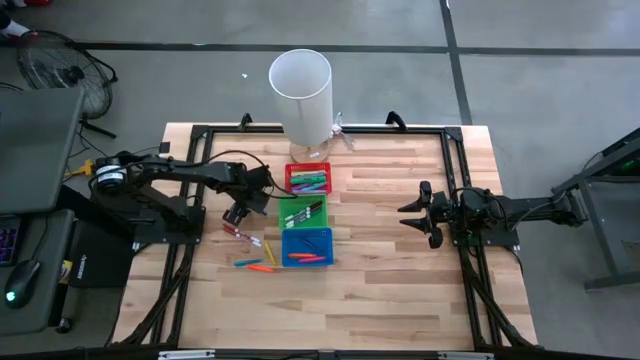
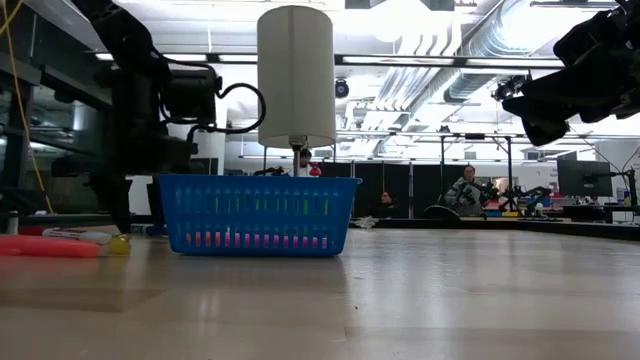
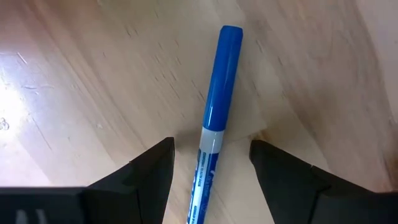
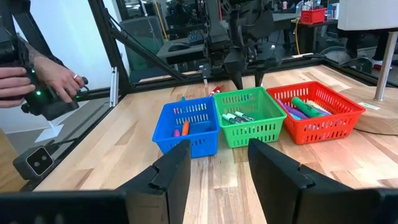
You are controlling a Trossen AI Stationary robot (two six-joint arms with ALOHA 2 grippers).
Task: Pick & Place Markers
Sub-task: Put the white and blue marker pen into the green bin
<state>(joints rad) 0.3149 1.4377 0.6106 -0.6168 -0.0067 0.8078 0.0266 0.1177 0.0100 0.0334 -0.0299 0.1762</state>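
My left gripper is open and points down at the table just left of the green bin. A blue marker with a white barrel lies flat on the wood between its two fingers, and a gap shows on each side. More markers lie loose on the table left of the blue bin, and others sit inside the red bin, the green bin and the blue bin. My right gripper is open and waits above the table's right half.
A tall white cylinder on a wooden base stands at the far edge behind the red bin. The three bins stand in a row from far to near. In the right wrist view a person's hands hold a controller beyond the table's left side.
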